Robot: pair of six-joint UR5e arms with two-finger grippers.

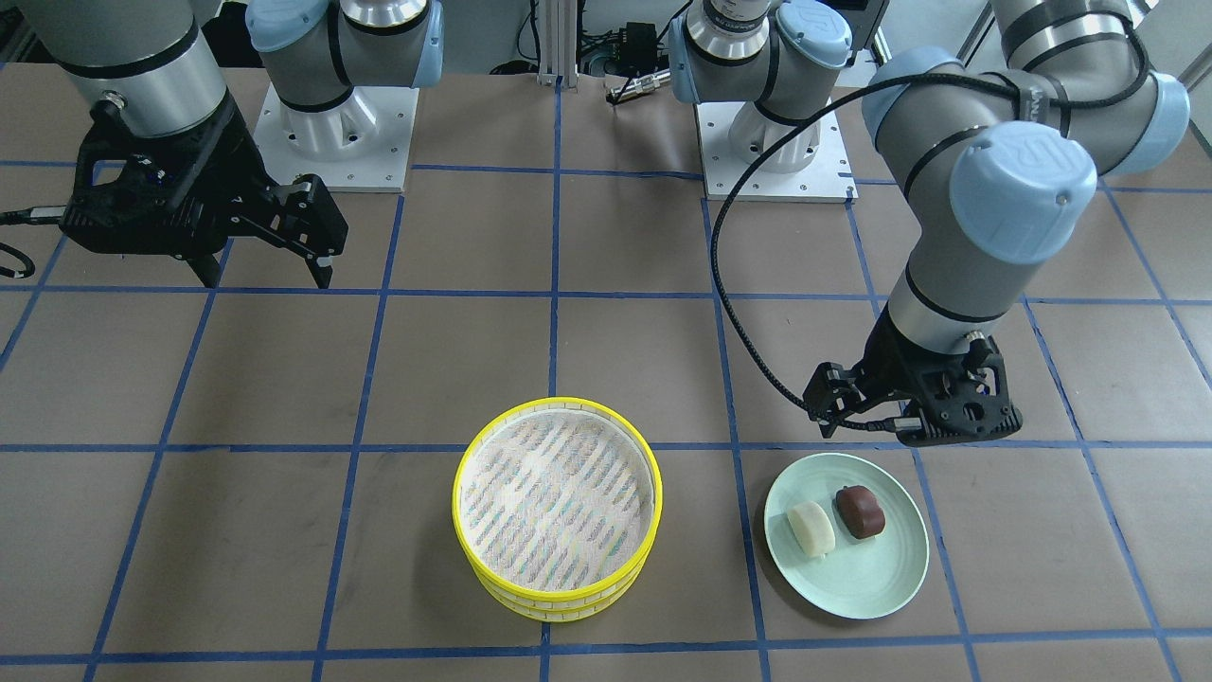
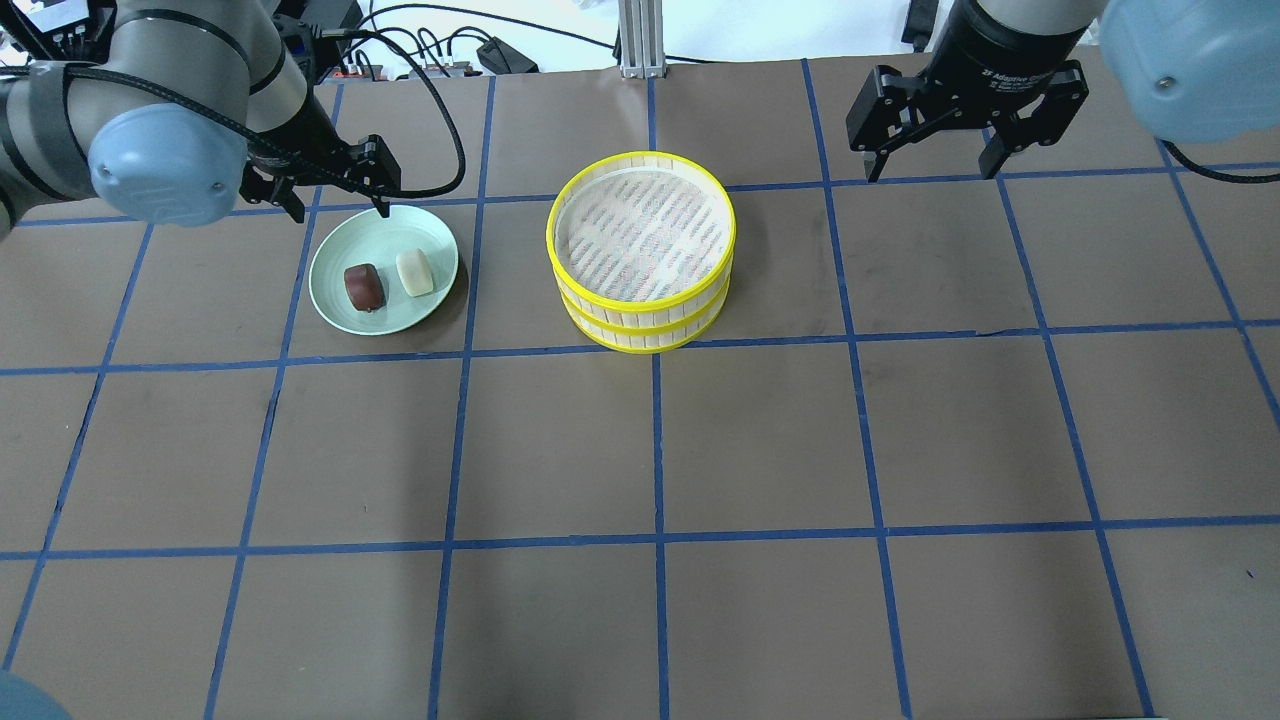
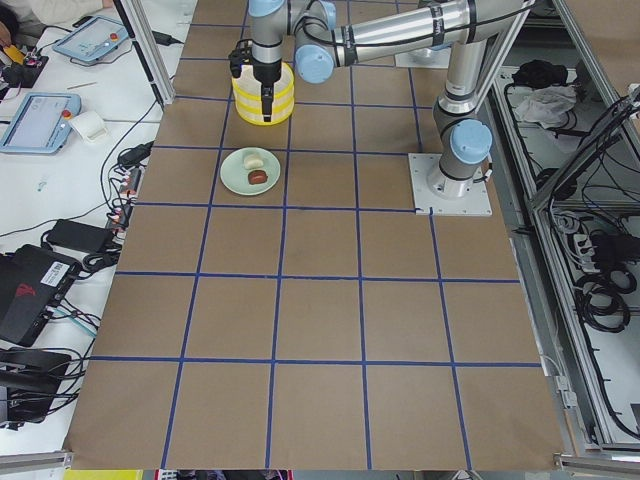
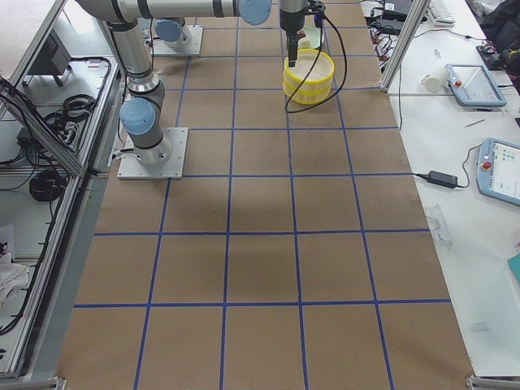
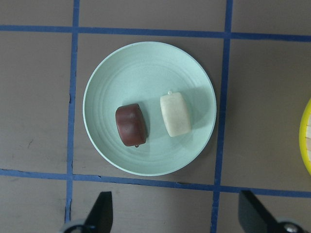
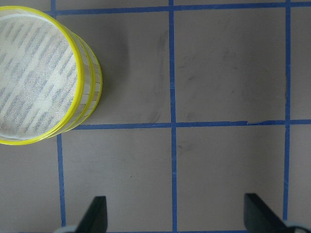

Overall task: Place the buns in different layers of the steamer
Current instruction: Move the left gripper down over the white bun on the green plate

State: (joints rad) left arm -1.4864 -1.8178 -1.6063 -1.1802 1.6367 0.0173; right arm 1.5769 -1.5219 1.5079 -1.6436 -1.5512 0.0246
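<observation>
A cream-white bun and a dark reddish-brown bun lie side by side, apart, on a pale green plate. The two yellow-rimmed steamer layers stand stacked, with the top mesh floor bare. My left gripper hangs open and empty above the plate's robot-side edge. My right gripper is open and empty above bare table, to the side of the steamer.
The table is covered in brown paper with a blue tape grid. The two arm bases stand on white plates at the robot's edge. The plate and the steamer stand about half a grid square apart.
</observation>
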